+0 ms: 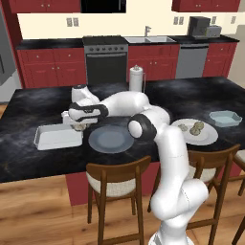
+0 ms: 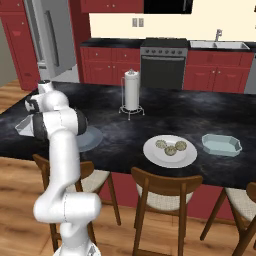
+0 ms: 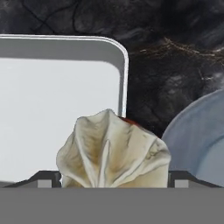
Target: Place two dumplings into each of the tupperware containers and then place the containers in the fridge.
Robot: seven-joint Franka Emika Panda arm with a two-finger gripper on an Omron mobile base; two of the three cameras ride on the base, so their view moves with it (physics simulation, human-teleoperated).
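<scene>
I have the end effector (image 1: 79,125) pinching a lumpy tan dumpling (image 3: 114,151), poised over the near corner of the white-translucent rectangular tub (image 1: 57,136). Three dumplings (image 2: 170,148) wait on the white plate (image 2: 153,154) well aside; fridge step untouched.

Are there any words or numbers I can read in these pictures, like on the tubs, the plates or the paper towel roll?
No, there are none to read. The white rectangular tub, the small pale blue-green tub, the round grey plate, the round white plate and the white paper towel roll are all plain. The folded tan dumpling in the gripper is unmarked too.
</scene>
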